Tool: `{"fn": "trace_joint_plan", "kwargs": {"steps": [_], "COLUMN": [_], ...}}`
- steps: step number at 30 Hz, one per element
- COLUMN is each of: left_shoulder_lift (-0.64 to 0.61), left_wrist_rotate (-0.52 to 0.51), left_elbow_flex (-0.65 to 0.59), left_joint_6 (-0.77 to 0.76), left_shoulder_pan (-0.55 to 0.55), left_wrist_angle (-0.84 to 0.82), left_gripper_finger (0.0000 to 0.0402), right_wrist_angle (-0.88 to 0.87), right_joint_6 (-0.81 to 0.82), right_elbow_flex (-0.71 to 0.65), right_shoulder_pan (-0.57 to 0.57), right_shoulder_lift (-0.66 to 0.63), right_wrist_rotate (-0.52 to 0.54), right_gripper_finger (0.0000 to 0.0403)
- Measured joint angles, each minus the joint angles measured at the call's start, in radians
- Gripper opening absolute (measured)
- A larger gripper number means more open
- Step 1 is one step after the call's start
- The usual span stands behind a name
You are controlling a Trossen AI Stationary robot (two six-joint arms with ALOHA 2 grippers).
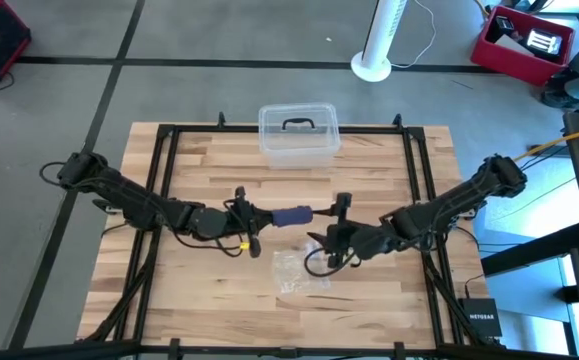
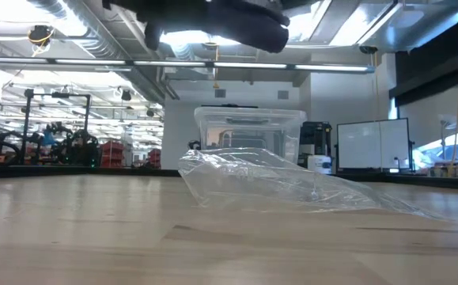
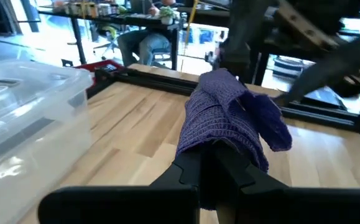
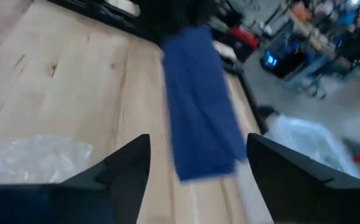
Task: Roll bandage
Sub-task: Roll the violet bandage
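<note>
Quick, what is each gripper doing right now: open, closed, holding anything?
Left gripper: closed on the bandage.
Right gripper: open, holding nothing.

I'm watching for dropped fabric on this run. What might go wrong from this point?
The left gripper pinches only one end of the bandage, so the loose end may sag or unroll. The right gripper is open and has not caught it; closing off-line could miss. The plastic bag lies just below and might snag.

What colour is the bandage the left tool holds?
Blue-purple, with a ribbed weave; the bandage shows best in the left wrist view.
</note>
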Motion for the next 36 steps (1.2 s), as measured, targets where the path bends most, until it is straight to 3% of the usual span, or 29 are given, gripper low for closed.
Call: {"fn": "trace_joint_plan", "kwargs": {"steps": [9,21,26,30,32,36], "left_shoulder_lift": [0.000,0.000,0.000,0.000,0.000,0.000], "left_wrist_rotate": [0.001,0.001,0.001,0.001,0.025,0.085], "left_elbow_flex": [0.000,0.000,0.000,0.000,0.000,0.000], "left_joint_6": [0.029,0.070,0.093,0.169,0.222,0.263], "left_shoulder_pan": [-0.003,-0.021,-0.025,-0.030,-0.031,-0.036], "left_wrist_angle": [0.013,-0.017,-0.029,-0.026,0.000,0.048], "left_gripper_finger": [0.0006,0.0006,0.0006,0.0006,0.0006,0.0006], "right_wrist_angle": [0.217,0.148,0.052,-0.001,-0.020,-0.013], "right_joint_6": [-0.217,-0.213,-0.197,-0.115,-0.061,-0.017], "right_elbow_flex": [0.001,0.051,0.075,0.118,0.113,0.098], "right_shoulder_pan": [-0.091,-0.203,-0.108,-0.027,-0.019,-0.046], "right_shoulder_lift": [0.045,0.043,0.027,0.009,0.013,0.046], "right_wrist_rotate": [0.018,0.113,0.068,-0.104,-0.197,-0.216], "right_gripper_finger": [0.0268,0.0268,0.0268,0.0268,0.0268,0.0268]}}
